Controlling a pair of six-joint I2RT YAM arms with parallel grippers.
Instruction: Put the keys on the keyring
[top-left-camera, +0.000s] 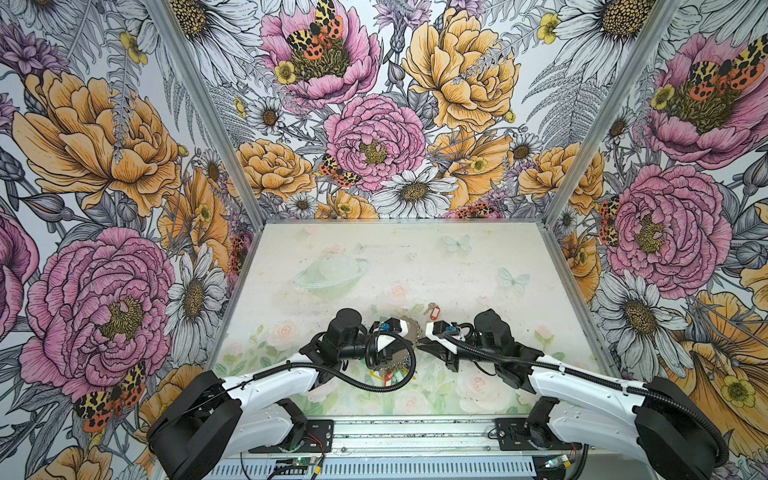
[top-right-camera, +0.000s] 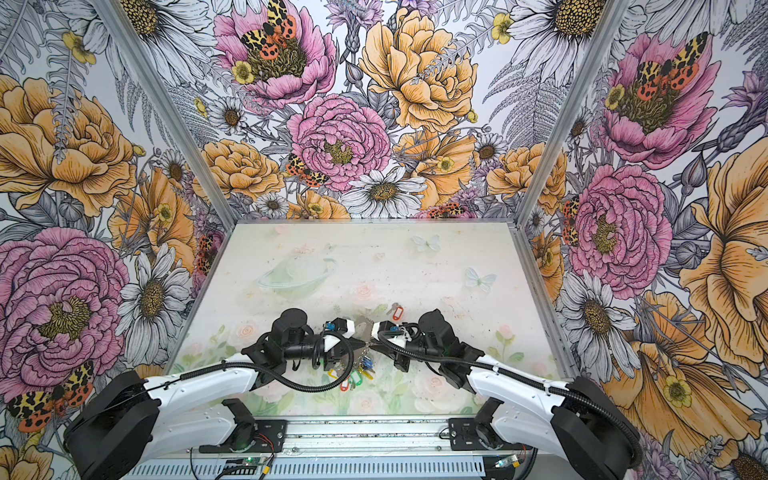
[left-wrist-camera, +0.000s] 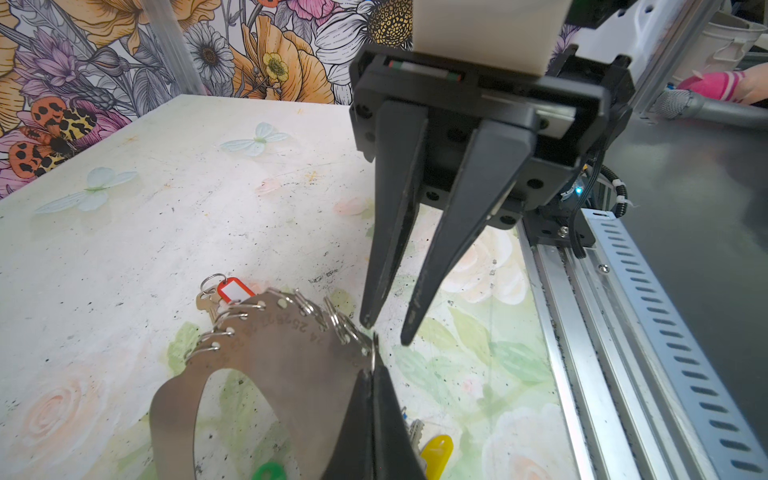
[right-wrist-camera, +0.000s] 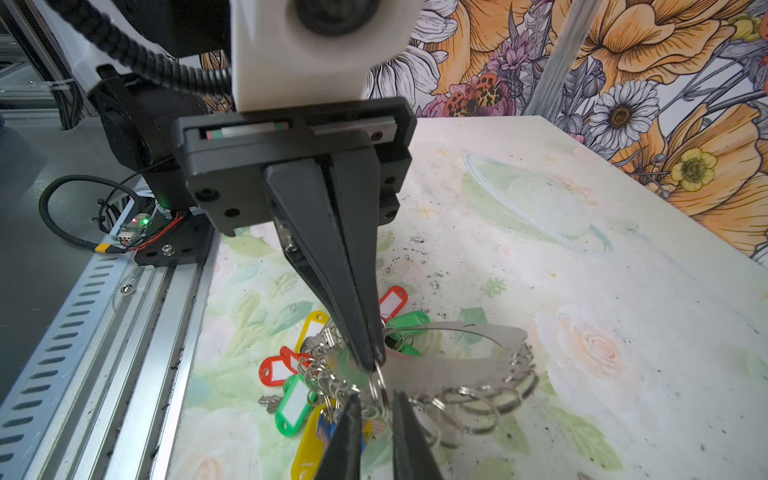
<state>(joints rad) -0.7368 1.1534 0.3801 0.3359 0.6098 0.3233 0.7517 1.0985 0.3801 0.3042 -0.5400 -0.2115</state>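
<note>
Keys (left-wrist-camera: 226, 292) near keyring (left-wrist-camera: 291, 365), left wrist view

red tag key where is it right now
In both top views the red-tagged key lies on the table near the middle, just beyond the keyring.

We see a flat grey metal ring plate (left-wrist-camera: 291, 349), dully shiny; a glossy red plastic key tag (left-wrist-camera: 235, 289); a matt, scuffed tabletop (left-wrist-camera: 124, 257).
</note>
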